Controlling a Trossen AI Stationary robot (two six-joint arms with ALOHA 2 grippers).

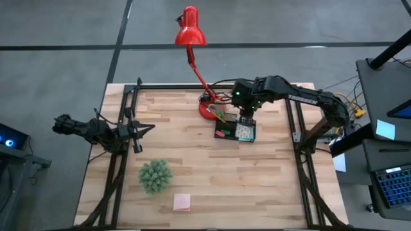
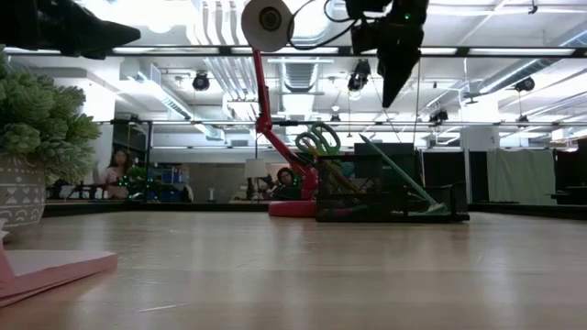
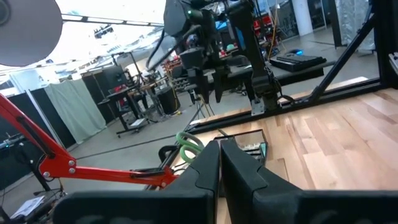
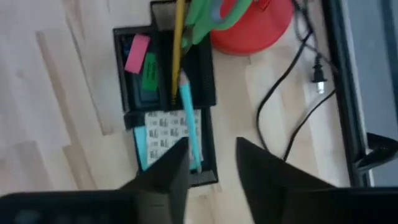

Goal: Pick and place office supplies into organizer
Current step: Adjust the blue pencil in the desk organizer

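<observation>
The black organizer [image 1: 234, 132] stands on the table in front of the red lamp's base. In it I see green-handled scissors [image 4: 211, 15] and a pencil [image 4: 178, 43] standing upright. A teal pen [image 4: 191, 127] leans slantwise over a light-blue sticky pad [image 4: 163, 134], beside pink and green pieces [image 4: 142, 62]. My right gripper [image 4: 211, 163] hangs open above the organizer, pointing steeply down, with nothing between its fingers. A pink sticky pad [image 1: 182, 203] lies flat near the table's front edge. My left gripper [image 3: 221, 158] waits shut at the table's left side.
A red desk lamp [image 1: 191, 29] rises behind the organizer, its round base [image 1: 209, 110] touching the organizer's far side. A green plant in a patterned pot sits left of centre. A black power cord [image 4: 292, 106] lies at the table's back edge, by the lamp's base.
</observation>
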